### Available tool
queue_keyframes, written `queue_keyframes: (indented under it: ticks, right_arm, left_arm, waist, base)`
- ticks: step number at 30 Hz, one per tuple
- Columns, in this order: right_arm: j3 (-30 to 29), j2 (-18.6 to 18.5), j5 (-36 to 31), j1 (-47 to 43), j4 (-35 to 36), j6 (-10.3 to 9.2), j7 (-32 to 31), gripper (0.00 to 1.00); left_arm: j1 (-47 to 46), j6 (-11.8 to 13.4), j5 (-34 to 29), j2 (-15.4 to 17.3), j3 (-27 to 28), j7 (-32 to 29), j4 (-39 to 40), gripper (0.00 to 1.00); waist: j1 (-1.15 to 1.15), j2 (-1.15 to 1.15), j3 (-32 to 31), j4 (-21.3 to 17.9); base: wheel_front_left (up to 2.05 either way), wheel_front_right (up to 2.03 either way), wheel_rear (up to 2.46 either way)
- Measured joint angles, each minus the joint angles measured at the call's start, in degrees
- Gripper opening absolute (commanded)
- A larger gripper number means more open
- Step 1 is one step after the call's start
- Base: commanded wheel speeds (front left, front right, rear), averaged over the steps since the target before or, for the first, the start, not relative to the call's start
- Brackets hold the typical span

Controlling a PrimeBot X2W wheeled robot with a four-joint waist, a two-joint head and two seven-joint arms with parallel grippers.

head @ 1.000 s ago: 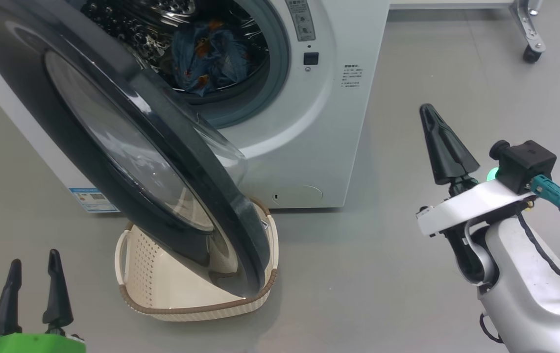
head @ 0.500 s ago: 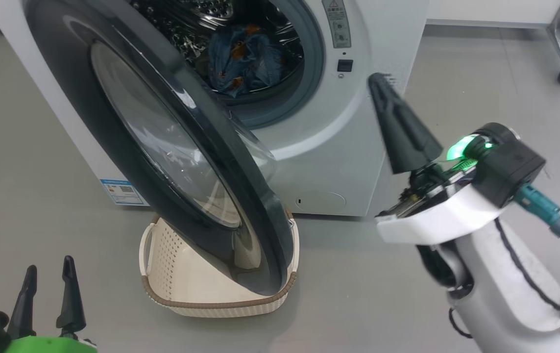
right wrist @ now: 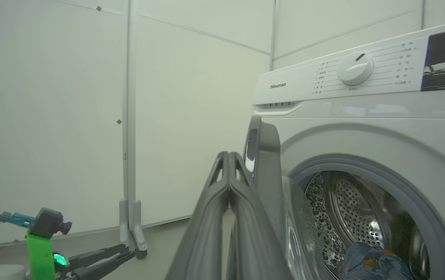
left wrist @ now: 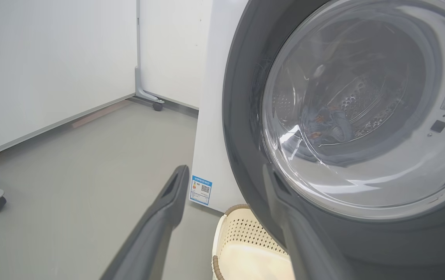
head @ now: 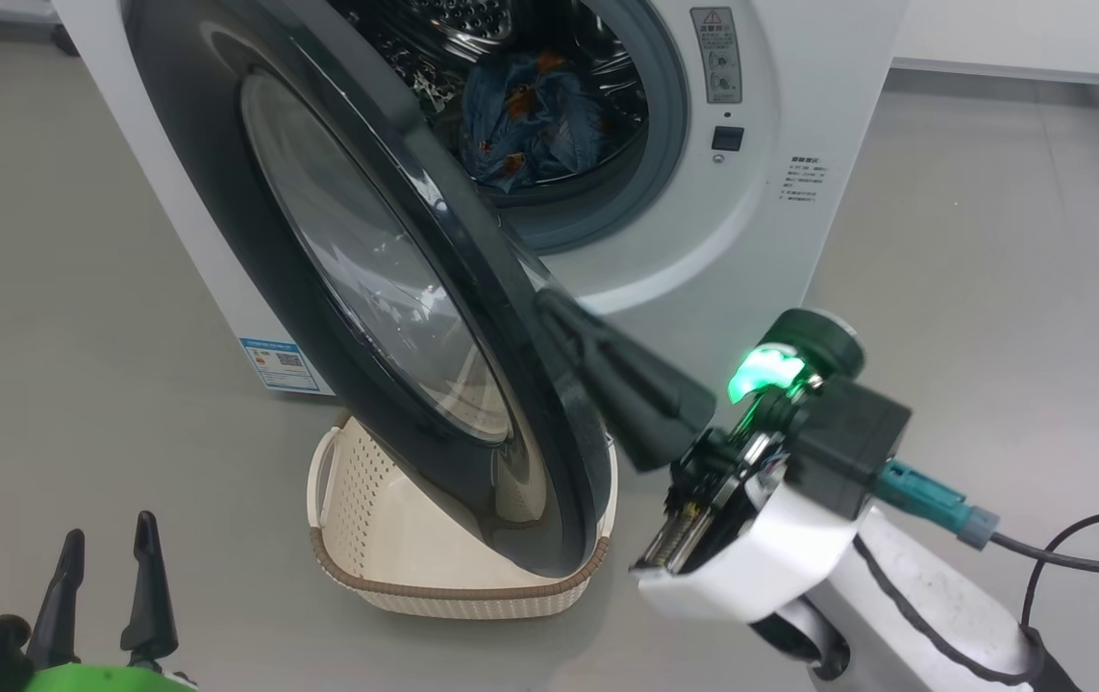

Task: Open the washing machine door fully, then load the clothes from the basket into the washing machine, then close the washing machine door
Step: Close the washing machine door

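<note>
The grey floor (head: 972,240) is lying flat in front of plain white walls (right wrist: 51,116). A big white washing machine with a shiny steel drum (head: 770,240) is standing on it. Its large round door with a wide black rim and a clear glass middle (head: 366,279) is standing open, sticking out from the machine's left side. A small cream-white plastic basket with little holes and a brown woven rim (head: 472,586) is sitting on the floor right in front of the machine, under the door's low edge. Light blue clothes with small orange-brown pictures (head: 535,115) are lying inside the drum.

The right gripper (head: 559,312) is pressing its two long dark fingers together with nothing between them. Its tip is moving just in front of the door's black rim, toward the outer side; whether it is touching is hard to tell. The left gripper (head: 110,527) is waiting low down, well apart from the door, with its fingers spread and holding nothing. A small blue label (head: 285,363) is sticking low on the machine's side.
</note>
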State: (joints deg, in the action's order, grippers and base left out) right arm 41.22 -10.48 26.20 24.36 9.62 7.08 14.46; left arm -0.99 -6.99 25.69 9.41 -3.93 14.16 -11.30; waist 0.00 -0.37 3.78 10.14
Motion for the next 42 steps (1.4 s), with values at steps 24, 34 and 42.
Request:
queue_keyframes:
  ticks: [24, 34, 42]
  right_arm:
    - [18.14, -5.6, 12.01, -0.64, -13.44, 0.01, -0.02, 0.0]
    - [20.63, -5.59, 14.43, 0.08, -19.12, 0.01, -0.1, 0.0]
    - [17.41, -5.99, 14.91, 1.54, -23.14, 0.52, -0.09, 0.0]
  left_arm:
    - [-0.01, 0.0, 0.08, 0.01, 0.14, 0.07, -0.86, 1.0]
    - [-0.01, 0.0, 0.42, -0.01, -0.43, 0.07, -0.86, 1.0]
    - [-0.02, 0.0, 0.44, 0.14, -0.35, 0.08, -0.63, 1.0]
  waist:
    - [0.0, 0.0, -0.65, 1.93]
    - [0.0, 0.0, 0.12, 2.32]
    - [0.0, 0.0, 0.79, 2.6]
  base:
    - [0.0, 0.0, 0.0]
    - [0.0, 0.0, 0.0]
    - [0.0, 0.0, 0.0]
